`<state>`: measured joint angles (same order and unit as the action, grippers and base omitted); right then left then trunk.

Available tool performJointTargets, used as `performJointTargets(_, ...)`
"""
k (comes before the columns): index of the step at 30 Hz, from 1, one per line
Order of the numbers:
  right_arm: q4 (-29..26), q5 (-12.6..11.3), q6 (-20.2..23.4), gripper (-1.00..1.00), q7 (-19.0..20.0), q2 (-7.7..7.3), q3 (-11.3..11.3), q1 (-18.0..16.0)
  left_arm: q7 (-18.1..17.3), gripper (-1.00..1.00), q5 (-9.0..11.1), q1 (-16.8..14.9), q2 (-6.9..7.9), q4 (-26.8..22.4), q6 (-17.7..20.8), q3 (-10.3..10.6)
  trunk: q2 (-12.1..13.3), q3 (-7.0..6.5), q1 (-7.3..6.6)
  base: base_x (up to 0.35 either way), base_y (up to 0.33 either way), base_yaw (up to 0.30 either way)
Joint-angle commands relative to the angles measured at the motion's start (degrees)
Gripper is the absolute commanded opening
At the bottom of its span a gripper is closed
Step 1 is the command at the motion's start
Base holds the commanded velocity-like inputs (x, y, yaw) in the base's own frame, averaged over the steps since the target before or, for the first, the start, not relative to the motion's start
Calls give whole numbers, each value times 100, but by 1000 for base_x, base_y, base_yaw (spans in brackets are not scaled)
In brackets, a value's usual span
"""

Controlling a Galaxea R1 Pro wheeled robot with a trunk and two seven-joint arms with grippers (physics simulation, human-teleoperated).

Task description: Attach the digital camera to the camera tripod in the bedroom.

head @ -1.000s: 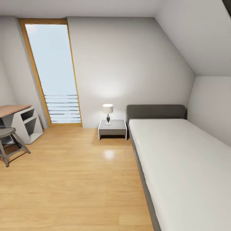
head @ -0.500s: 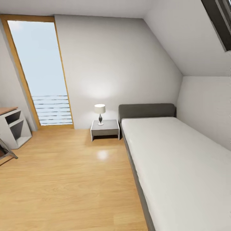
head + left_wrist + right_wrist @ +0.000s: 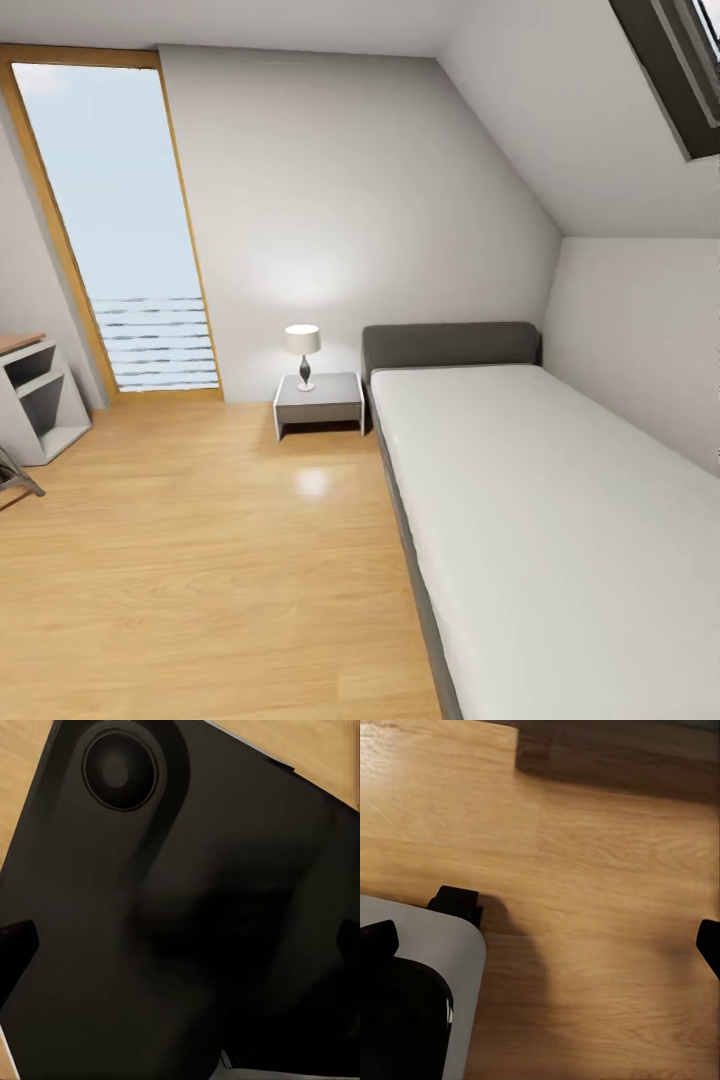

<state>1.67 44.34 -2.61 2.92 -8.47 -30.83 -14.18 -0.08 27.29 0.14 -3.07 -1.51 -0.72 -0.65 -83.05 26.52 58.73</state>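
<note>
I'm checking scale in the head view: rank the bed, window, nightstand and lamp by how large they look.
1. bed, though it runs nearest the camera, which inflates it
2. window
3. nightstand
4. lamp

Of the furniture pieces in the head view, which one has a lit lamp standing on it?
The small grey nightstand beside the bed's headboard: the white-shaded lamp stands on its top. The desk at the picture's left edge carries none.

Matte black body panel (image 3: 180, 915) with round recess, white-edged base (image 3: 442, 945)
</note>
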Motion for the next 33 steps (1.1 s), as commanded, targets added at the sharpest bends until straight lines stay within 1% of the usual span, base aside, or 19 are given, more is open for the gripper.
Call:
performJointTargets(1,18,31,-26,100,6,-5,-46,-6,-1,100,24,0,-1,-7,-8,-5,-3,5,0,0,-100,-1)
performJointTargets(11,18,36,-24,100,6,-12,-46,-6,-1,100,24,-1,-3,-7,-8,-5,-3,5,0,0,-41,0)
performJointTargets(22,18,39,-26,100,14,-14,-46,-6,2,100,22,-1,-4,-7,-8,-3,-3,5,0,0,-183,0)
performJointTargets(33,17,34,-41,100,16,-9,-57,-6,-1,100,25,0,1,-7,-8,13,-3,5,0,0,-22,0)
